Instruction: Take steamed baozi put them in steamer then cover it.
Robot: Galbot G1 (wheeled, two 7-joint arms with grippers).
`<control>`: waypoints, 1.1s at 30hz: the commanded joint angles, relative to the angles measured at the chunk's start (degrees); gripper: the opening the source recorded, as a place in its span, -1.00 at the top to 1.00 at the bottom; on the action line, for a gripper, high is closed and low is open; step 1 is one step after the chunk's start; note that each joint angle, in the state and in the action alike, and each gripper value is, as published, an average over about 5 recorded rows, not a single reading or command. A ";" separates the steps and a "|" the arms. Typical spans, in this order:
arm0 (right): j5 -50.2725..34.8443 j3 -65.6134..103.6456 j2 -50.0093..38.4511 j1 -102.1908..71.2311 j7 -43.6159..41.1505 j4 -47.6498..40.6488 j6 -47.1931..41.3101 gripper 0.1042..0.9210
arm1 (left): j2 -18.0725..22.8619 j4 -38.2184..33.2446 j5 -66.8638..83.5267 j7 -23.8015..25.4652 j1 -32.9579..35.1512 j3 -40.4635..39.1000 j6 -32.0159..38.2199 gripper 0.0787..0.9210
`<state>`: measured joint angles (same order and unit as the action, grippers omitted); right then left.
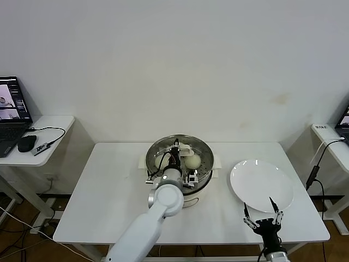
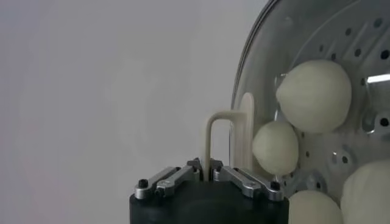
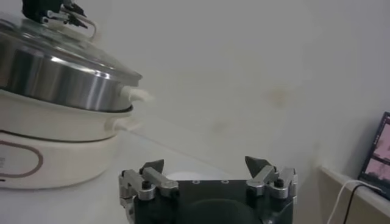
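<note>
The steamer point(image 1: 203, 149), a shiny steel basket on a cream-white pot base point(image 3: 49, 152), stands at the table's middle back. The clear glass cover point(image 3: 55, 42) lies on top of it. My left gripper point(image 1: 175, 148) is above its centre, shut on the cover's cream bar handle point(image 2: 226, 131). Through the glass, several steamed baozi point(image 2: 314, 96) lie on the perforated bottom point(image 2: 359, 49); two show in the head view point(image 1: 192, 161). My right gripper point(image 1: 262, 212) hangs open and holds nothing near the table's front right edge, well apart from the steamer point(image 3: 61, 76).
A bare flat white plate point(image 1: 262, 185) lies right of the steamer, just behind the right gripper. A side table point(image 1: 49, 128) at the left carries a laptop and a mouse. Another small table with a cable stands at the far right point(image 1: 327, 134).
</note>
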<state>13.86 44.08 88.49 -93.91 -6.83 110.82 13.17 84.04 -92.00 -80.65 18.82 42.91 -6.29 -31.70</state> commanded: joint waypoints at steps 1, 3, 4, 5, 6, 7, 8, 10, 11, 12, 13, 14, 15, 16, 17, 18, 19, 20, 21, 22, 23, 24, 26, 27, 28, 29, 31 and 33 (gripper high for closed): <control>0.02 -0.24 0.07 -0.02 -0.03 0.09 0.04 -0.76 | 0.38 -0.12 0.05 -0.22 0.59 0.23 0.16 0.82; 0.07 -0.28 0.06 -0.03 -0.04 0.12 0.03 -0.76 | 0.17 -0.74 0.31 -0.36 0.84 0.30 0.13 0.78; 0.11 -0.30 0.07 -0.03 -0.04 0.13 0.03 -0.76 | 0.04 -1.08 0.48 -0.43 0.95 0.30 0.11 0.73; 0.14 -0.34 0.08 -0.04 -0.04 0.14 0.02 -0.76 | -0.09 -1.45 0.66 -0.52 1.05 0.30 0.09 0.68; 0.19 -0.40 0.09 -0.06 -0.04 0.15 0.03 -0.76 | -0.18 -1.76 0.78 -0.65 1.15 0.31 0.09 0.62; 0.25 -0.47 0.12 -0.08 -0.04 0.17 0.04 -0.76 | -0.29 -2.14 0.91 -0.77 1.27 0.33 0.10 0.54; 0.31 -0.56 0.14 -0.12 -0.04 0.19 0.04 -0.76 | -0.40 -2.57 1.02 -0.84 1.39 0.35 0.11 0.47; 0.46 -0.73 0.20 -0.20 -0.04 0.26 0.05 -0.76 | -0.77 -3.83 1.31 -0.93 1.75 0.34 0.10 0.33; 0.54 -0.81 0.22 -0.25 -0.04 0.30 0.05 -0.76 | -1.08 -4.79 1.50 -0.90 2.01 0.30 0.08 0.27; 0.60 -0.87 0.24 -0.29 -0.04 0.35 0.05 -0.76 | -1.49 -5.89 1.68 -0.84 2.34 0.25 0.06 0.21; 0.65 -0.91 0.25 -0.33 -0.03 0.39 0.06 -0.76 | -2.01 -7.18 1.89 -0.79 2.76 0.20 0.04 0.13; 0.68 -0.94 0.25 -0.38 -0.03 0.45 0.07 -0.76 | -2.57 -8.65 2.13 -0.75 3.32 0.16 0.02 0.06; 0.70 -0.96 0.25 -0.41 -0.02 0.50 0.08 -0.76 | -3.23 -10.11 2.34 -0.74 3.99 0.12 0.03 0.00; 0.71 -0.96 0.26 -0.45 -0.02 0.55 0.10 -0.76 | -3.93 -11.57 2.68 -0.79 4.81 0.05 0.10 -0.08; 0.73 -0.96 0.26 -0.49 -0.01 0.59 0.12 -0.76 | -4.72 -13.13 3.19 -0.92 5.82 -0.06 0.29 -0.14; 0.74 -0.96 0.26 -0.52 0.01 0.63 0.14 -0.76 | -5.59 -14.81 3.82 -1.17 7.00 -0.20 0.52 -0.20; 0.76 -0.96 0.28 -0.55 0.03 0.67 0.17 -0.76 | -6.54 -16.44 4.51 -1.60 8.30 -0.33 0.88 -0.29; 0.82 -0.96 0.31 -0.57 0.04 0.72 0.19 -0.76 | -7.39 -18.11 5.28 -2.17 9.81 -0.39 1.32 -0.35; 0.87 -0.96 0.35 -0.59 0.06 0.80 0.20 -0.76 | -8.14 -19.80 6.00 -2.91 11.55 -0.30 1.87 -0.41; 0.93 -0.96 0.41 -0.62 0.07 0.91 0.19 -0.76 | -8.71 -21.44 6.55 -3.63 13.25 0.04 2.43 -0.49; 0.98 -1.00 0.48 -0.67 0.08 1.06 0.18 -0.76 | -9.15 -22.93 7.04 -4.33 14.96 0.56 3.01 -0.55; 1.04 -1.06 0.53 -0.73 0.08 1.22 0.17 -0.76 | -9.54 -24.60 7.72 -5.09 16.77 1.31 3.55 -0.61; 1.09 -1.22 0.59 -0.95 0.08 1.58 0.19 -0.76 | -10.53 -28.08 9.80 -6.82 19.90 3.37 4.58 -0.71; 1.10 -1.29 0.58 -1.08 0.09 1.75 0.22 -0.76 | -11.13 -30.00 11.42 -8.00 21.45 4.64 5.12 -0.73; 1.10 -1.32 0.56 -1.21 0.10 1.93 0.26 -0.76 | -11.76 -31.96 13.78 -9.63 23.08 6.12 5.79 -0.75; 1.07 -1.34 0.52 -1.36 0.10 2.11 0.30 -0.76 | -12.37 -33.83 17.50 -12.02 24.94 8.02 6.76 -0.76; 0.97 -1.33 0.38 -1.64 0.11 2.46 0.38 -0.76 | -13.40 -36.78 27.55 -17.75 29.38 12.48 10.40 -0.76; 0.76 -1.36 0.16 -1.91 0.10 2.74 0.42 -0.76 | -14.10 -37.97 40.66 -24.71 35.25 19.16 17.94 -0.77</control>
<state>14.85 42.85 88.90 -95.28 -6.77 112.74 13.51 75.15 -113.99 -70.93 12.28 58.19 -2.75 -27.40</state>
